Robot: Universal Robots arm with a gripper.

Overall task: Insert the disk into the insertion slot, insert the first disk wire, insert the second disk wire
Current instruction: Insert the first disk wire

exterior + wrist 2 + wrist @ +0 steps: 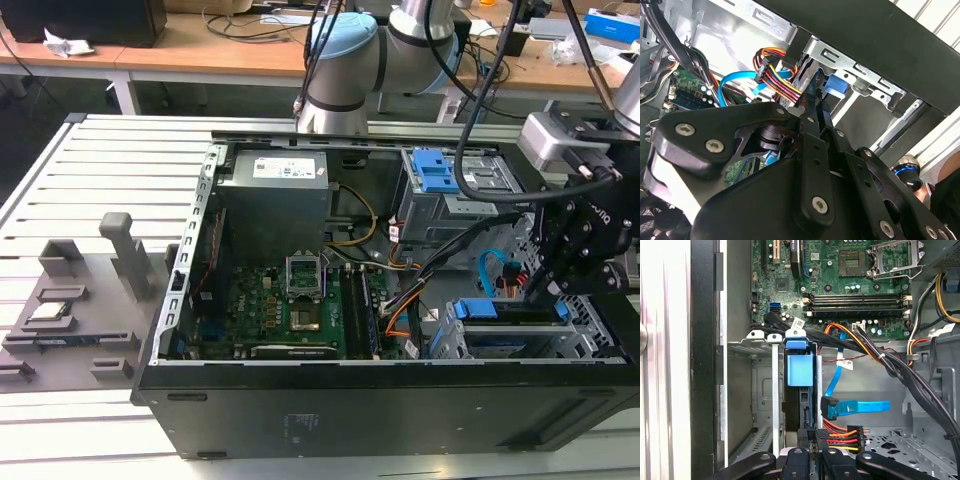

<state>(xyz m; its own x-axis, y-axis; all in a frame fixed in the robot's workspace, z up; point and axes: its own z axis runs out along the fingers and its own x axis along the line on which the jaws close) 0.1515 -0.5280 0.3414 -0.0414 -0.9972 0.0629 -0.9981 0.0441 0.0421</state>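
The disk (505,312) sits in its bright blue carrier (800,370) inside the insertion slot (452,345), the low grey cage at the case's front corner on the exterior view's right. My gripper (540,292) reaches down over the disk's rear edge. In both wrist views its fingers lie close together, shut on the black plug of the red, yellow and orange disk wire (840,438), right at the disk's edge. The gripper (812,440) hides the plug's seat. The blue flat disk wire (857,407) hangs loose beside it, its plug free. The gripper (812,102) points at the carrier (836,86).
The taller grey cage with a blue latch (437,168) stands behind the slot. Thick black cable bundles (900,370) cross beside the disk. The motherboard (300,305) and power supply (280,185) take up the exterior view's left of the case. The case wall (400,400) is close by.
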